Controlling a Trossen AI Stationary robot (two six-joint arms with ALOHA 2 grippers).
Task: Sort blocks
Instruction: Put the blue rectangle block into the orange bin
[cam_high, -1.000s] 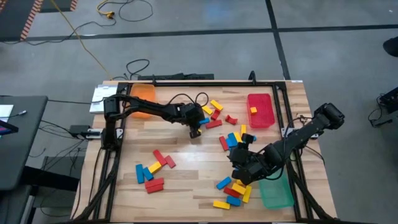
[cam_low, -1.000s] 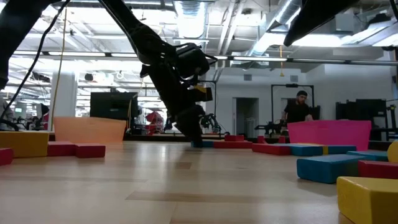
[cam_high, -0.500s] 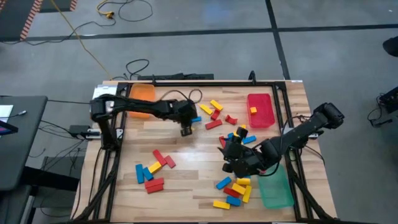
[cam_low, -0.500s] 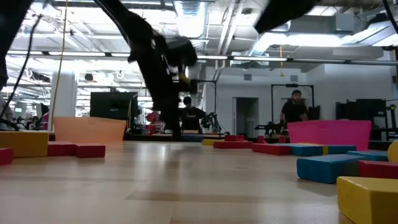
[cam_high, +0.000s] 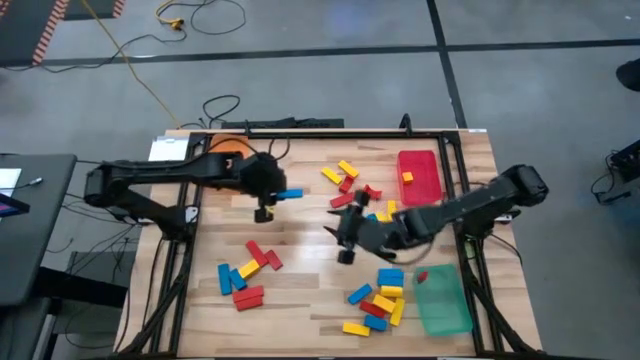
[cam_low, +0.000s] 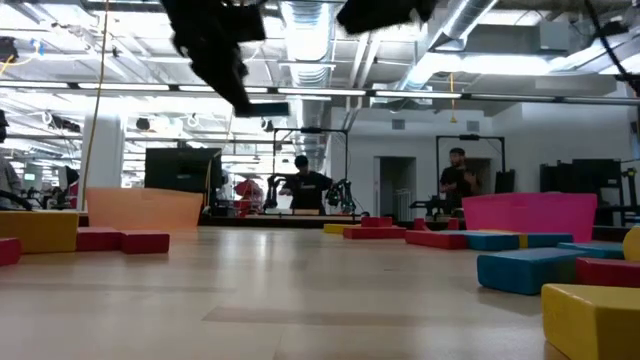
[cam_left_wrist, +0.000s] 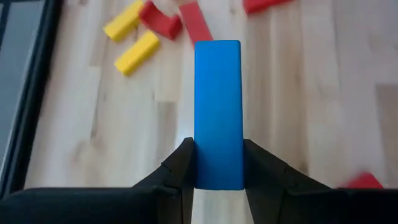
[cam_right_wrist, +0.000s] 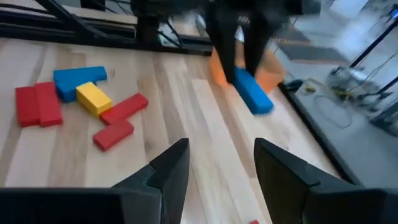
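Left gripper (cam_left_wrist: 217, 171) clamped — right gripper (cam_right_wrist: 216, 163) fingers apart.

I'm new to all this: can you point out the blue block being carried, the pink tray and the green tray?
blue block (cam_left_wrist: 217, 112): left wrist view, middle of its top face.
pink tray (cam_high: 424, 186): high view, bare floor.
green tray (cam_high: 447, 305): high view, bare floor.

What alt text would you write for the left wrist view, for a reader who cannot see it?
The left gripper holds a blue block upright between its two dark fingers, above a wooden table. Beyond it on the table lie two yellow blocks and several red blocks.
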